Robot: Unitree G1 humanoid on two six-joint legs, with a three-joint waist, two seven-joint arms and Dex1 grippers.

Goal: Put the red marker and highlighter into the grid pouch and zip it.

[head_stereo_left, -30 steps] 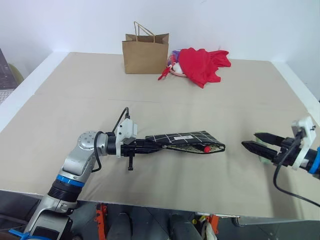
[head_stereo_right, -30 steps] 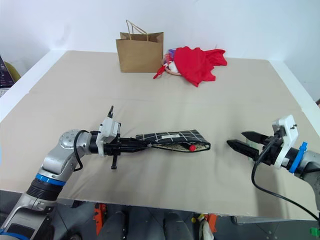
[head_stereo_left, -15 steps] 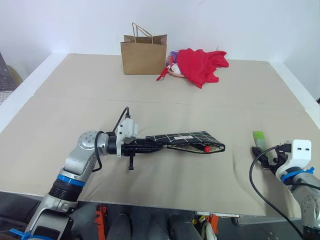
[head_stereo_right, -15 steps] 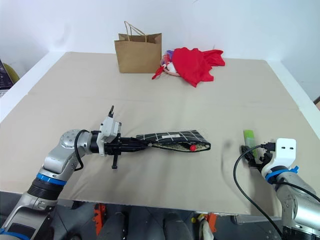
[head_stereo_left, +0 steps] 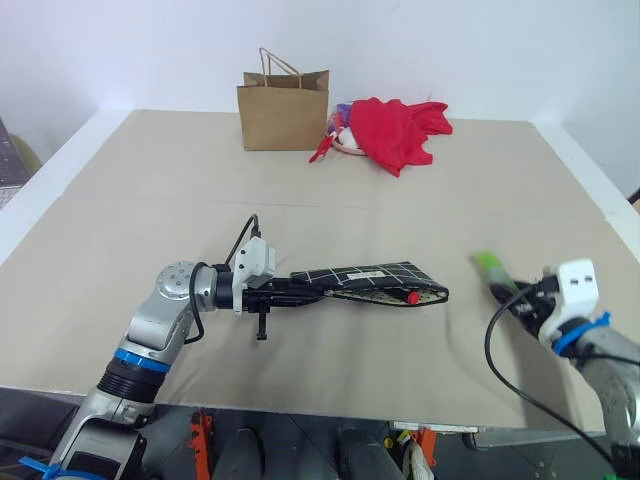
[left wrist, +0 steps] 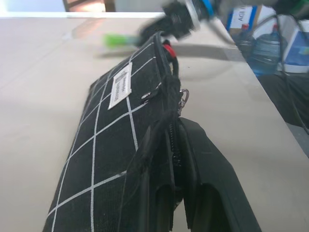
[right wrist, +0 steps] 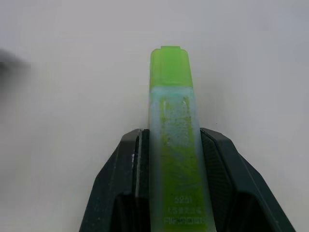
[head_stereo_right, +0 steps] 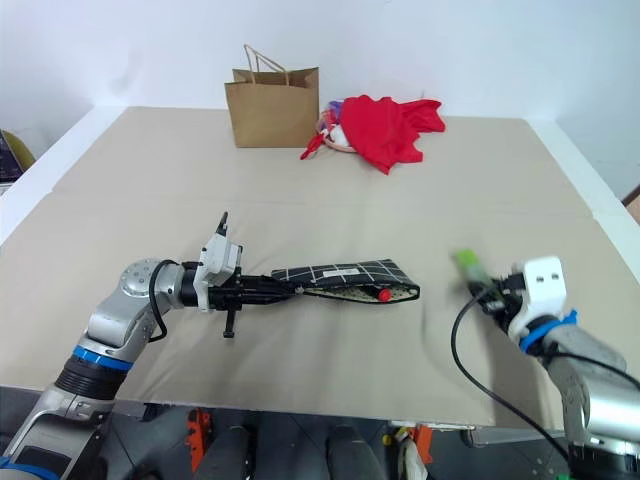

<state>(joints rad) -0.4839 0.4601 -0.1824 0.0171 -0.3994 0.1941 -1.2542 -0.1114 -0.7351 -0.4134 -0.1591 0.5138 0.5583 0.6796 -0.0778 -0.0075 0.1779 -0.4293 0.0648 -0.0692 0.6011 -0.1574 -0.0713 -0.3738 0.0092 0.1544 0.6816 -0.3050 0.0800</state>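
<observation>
Beige table (head_stereo_left: 330, 210), left jaws clamping grid pouch (head_stereo_left: 375, 280), right jaws gripping highlighter (right wrist: 173, 145)

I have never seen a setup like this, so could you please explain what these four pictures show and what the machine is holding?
It is a two-armed humanoid robot at a table. Two pictures look down from cameras on its head; the other two come from cameras on its wrists, looking along the fingers. The left gripper is shut on one end of the grid pouch, holding it out level above the table, and the red marker pokes from the pouch's open far end. The right gripper is shut on the green highlighter. At the table's far side stand a brown paper bag and a heap of red cloth.
</observation>
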